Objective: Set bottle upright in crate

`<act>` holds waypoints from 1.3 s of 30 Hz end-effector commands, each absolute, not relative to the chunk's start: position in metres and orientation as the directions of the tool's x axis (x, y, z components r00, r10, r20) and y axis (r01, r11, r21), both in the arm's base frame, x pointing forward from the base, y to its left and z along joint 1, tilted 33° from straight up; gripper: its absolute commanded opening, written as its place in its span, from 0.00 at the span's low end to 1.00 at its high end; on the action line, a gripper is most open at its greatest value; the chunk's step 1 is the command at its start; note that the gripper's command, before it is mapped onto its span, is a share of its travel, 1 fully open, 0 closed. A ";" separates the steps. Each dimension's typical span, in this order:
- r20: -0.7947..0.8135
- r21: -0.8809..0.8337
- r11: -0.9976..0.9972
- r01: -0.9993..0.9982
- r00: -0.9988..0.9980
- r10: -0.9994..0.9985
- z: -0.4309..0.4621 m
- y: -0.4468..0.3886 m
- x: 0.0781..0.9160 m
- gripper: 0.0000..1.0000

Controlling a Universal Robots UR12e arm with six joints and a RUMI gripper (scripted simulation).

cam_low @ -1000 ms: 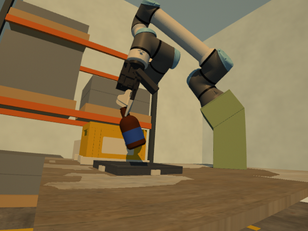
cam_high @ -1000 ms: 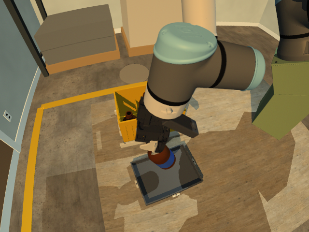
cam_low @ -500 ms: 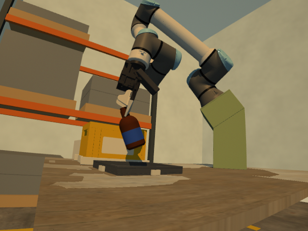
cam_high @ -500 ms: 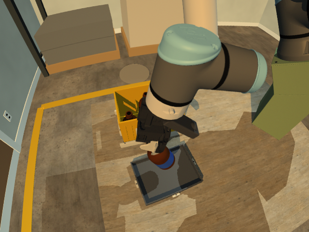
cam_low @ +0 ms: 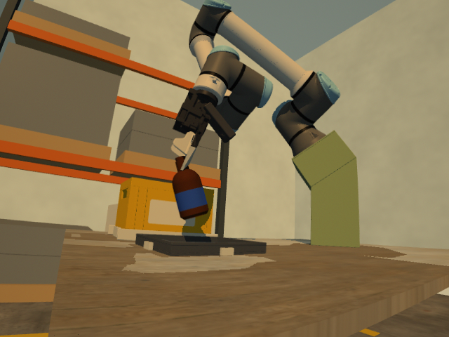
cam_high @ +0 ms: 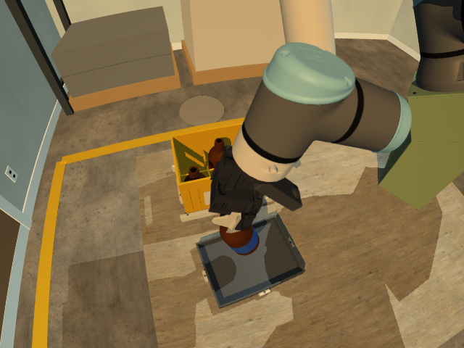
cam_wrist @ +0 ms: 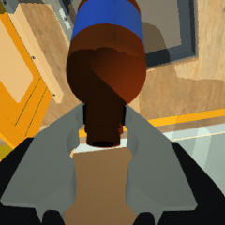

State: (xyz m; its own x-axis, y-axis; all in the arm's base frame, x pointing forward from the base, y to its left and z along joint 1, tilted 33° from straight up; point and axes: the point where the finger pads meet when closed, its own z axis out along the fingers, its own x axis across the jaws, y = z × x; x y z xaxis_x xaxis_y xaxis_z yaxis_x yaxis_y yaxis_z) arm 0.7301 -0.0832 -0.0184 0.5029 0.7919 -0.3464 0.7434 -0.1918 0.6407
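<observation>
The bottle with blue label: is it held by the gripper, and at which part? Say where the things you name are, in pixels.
Yes, the bottle [cam_high: 239, 239] [cam_low: 189, 192] [cam_wrist: 107, 66] is held by its neck, between the jaws.

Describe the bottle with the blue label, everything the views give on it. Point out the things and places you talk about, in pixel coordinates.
The bottle [cam_high: 235, 238] [cam_low: 186, 184] [cam_wrist: 107, 66] is reddish brown, glossy like glass or plastic, with rounded shoulders, a narrow neck and a blue label [cam_high: 247, 243] [cam_low: 191, 199] [cam_wrist: 109, 24] around its lower body. The mouth looks dark; whether it holds anything cannot be told. It hangs neck up but tilted, above the tray [cam_high: 299, 270] [cam_low: 217, 249] [cam_wrist: 187, 58] and outside the crate [cam_high: 196, 193] [cam_low: 135, 206] [cam_wrist: 35, 105]. Only the gripper's [cam_high: 235, 225] [cam_low: 181, 161] [cam_wrist: 104, 122] jaws touch it, at the neck.
</observation>
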 end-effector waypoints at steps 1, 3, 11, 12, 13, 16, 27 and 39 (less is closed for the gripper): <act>-0.346 0.660 -0.176 0.731 0.503 0.792 -0.018 -0.083 0.730 0.00; -0.346 0.667 -0.169 0.725 0.503 0.792 -0.018 -0.083 0.730 0.00; -0.346 0.685 -0.153 0.712 0.504 0.791 -0.017 -0.083 0.729 0.00; -0.346 0.686 -0.152 0.711 0.504 0.791 -0.017 -0.083 0.729 0.00; -0.346 0.687 -0.152 0.711 0.504 0.791 -0.017 -0.083 0.729 0.00; -0.346 0.687 -0.152 0.711 0.504 0.791 -0.017 -0.083 0.728 0.00; -0.346 0.688 -0.151 0.710 0.504 0.791 -0.017 -0.083 0.728 0.00; -0.346 0.687 -0.151 0.710 0.504 0.791 -0.017 -0.083 0.728 0.00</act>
